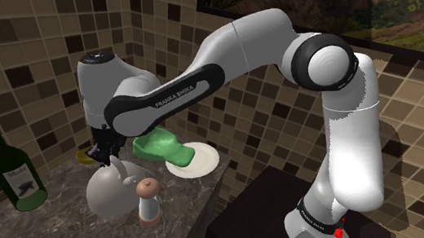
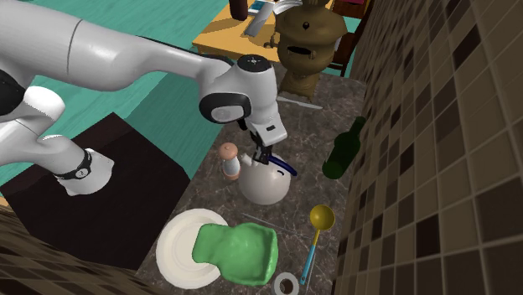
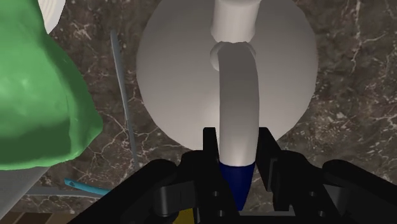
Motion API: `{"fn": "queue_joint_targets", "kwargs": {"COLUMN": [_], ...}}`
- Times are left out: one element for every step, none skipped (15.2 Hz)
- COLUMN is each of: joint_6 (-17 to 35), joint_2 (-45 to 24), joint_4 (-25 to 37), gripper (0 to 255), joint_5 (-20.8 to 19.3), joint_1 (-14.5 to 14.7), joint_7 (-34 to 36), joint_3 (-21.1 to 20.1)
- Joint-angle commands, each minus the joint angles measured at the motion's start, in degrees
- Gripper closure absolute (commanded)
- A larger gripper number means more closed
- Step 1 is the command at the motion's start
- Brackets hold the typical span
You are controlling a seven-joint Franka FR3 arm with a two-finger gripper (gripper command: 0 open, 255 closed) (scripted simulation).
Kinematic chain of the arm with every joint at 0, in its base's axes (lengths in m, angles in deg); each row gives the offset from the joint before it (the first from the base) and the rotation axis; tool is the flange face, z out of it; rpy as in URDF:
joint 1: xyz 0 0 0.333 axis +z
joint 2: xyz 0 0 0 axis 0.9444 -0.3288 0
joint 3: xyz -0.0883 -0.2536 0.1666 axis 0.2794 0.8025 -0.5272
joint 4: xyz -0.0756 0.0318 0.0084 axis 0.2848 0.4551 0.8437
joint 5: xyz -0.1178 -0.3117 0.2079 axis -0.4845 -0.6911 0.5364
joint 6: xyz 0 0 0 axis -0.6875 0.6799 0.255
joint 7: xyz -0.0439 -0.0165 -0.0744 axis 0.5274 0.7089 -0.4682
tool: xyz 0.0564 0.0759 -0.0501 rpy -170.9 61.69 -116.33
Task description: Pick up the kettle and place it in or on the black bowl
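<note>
- Kettle [image 3: 172, 83] pale grey, sitting on dark marbled bench [image 1: 59, 234], beside shaker [image 1: 148, 202].
- Tool [image 3: 239, 145] clamped on kettle's arched handle [image 3: 238, 95].
- Green bottle [image 1: 13, 169] stands apart.

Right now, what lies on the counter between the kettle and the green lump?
A thin grey rod lies flat on the counter between the kettle and the green lump, as the wrist view shows.

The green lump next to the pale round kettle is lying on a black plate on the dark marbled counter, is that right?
Not quite: the round plate under the green lump is white, not black; the second exterior view shows it. It does lie next to the pale round kettle on the dark marbled counter.
</note>
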Motion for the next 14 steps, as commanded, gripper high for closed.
{"fn": "queue_joint_targets", "kwargs": {"joint_6": [-1.4,-2.0,-2.6,-3.2,-3.8,-4.4,-5.1,-5.7,-6.3,-7.0,-7.6,-8.3,-8.9,-9.6], "joint_2": [0.7,1.0,1.4,1.7,2.0,2.2,2.5,2.8,3.0,3.3,3.5,3.8,4.0,4.2], "joint_4": [0.8,1.1,1.4,1.8,2.1,2.5,2.9,3.3,3.7,4.1,4.6,5.0,5.5,6.0], "gripper": [255,255,255,255,255,255,255,255,255,255,255,255,255,255], "joint_5": [0.5,0.7,0.9,1.1,1.3,1.5,1.7,1.9,2.0,2.2,2.4,2.5,2.7,2.8], "joint_1": [0.0,-0.1,-0.1,-0.2,-0.2,-0.3,-0.3,-0.3,-0.4,-0.4,-0.4,-0.4,-0.4,-0.4], "joint_7": [-0.3,-0.5,-0.6,-0.8,-1.0,-1.1,-1.3,-1.5,-1.6,-1.8,-1.9,-2.1,-2.2,-2.3], "joint_3": [-0.3,-0.4,-0.5,-0.6,-0.7,-0.8,-0.9,-1.0,-1.1,-1.2,-1.2,-1.3,-1.4,-1.4]}}
